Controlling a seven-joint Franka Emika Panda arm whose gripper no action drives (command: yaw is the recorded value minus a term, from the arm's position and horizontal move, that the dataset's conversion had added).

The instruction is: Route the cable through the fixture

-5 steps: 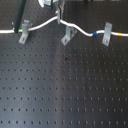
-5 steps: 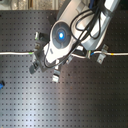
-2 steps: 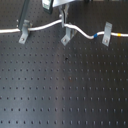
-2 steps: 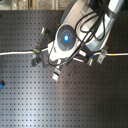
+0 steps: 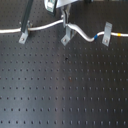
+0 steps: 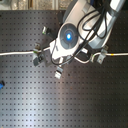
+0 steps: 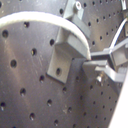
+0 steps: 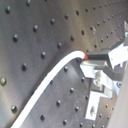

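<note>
arm shifted toward fixture [image 5: 65,36] | fingers [image 7: 95,65] closed on cable [image 5: 42,26] | beside fixture

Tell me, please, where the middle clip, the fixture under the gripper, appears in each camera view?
First exterior view: the fixture, upper centre, under the gripper.
Second exterior view: cannot tell; the arm covers the middle.
First wrist view: lower right, the cable to the left of it.
Second wrist view: not clearly in it.
Shared landmark: the cable.
</note>
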